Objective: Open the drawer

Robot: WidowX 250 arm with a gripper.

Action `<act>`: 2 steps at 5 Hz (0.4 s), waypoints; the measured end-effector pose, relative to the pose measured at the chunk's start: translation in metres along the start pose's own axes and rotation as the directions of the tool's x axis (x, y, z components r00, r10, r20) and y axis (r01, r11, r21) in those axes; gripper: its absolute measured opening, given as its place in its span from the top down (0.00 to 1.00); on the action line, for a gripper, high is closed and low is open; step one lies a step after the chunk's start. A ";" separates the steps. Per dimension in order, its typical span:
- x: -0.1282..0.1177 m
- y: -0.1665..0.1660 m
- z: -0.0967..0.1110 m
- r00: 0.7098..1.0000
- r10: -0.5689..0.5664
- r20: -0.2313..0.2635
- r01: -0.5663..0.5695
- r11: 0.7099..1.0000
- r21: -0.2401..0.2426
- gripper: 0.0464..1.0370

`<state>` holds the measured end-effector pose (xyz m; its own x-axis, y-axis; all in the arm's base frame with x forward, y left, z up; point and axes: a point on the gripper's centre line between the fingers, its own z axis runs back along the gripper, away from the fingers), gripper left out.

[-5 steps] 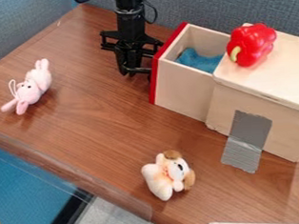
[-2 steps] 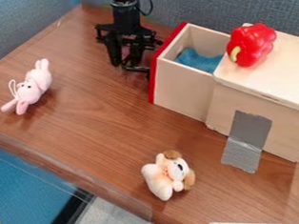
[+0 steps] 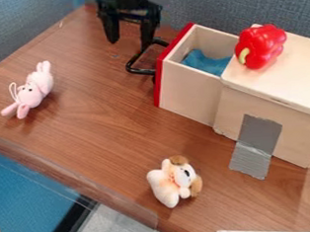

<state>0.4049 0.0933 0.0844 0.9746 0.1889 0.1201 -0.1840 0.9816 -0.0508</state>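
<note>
While one drawer point(image 3: 188, 88) stands pulled out of one wooden box point(image 3: 291, 129), one blue cloth point(image 3: 207, 63) inside, two plush toys, a rabbit point(image 3: 32, 91) and a dog point(image 3: 172, 182), lie on the counter point(image 3: 106, 136); one pepper point(image 3: 261, 45) tops the box; one gripper point(image 3: 130, 44) points downward near the drawer's handle point(image 3: 138, 71), jaws spread apart
</note>
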 end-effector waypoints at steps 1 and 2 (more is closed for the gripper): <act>0.001 -0.003 0.015 1.000 -0.015 0.015 0.015 1.000 -0.011 0.04; -0.001 0.003 0.020 0.999 -0.030 0.012 0.030 1.000 0.003 0.04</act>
<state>0.4009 0.0963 0.1039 0.9780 0.1598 0.1339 -0.1552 0.9869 -0.0444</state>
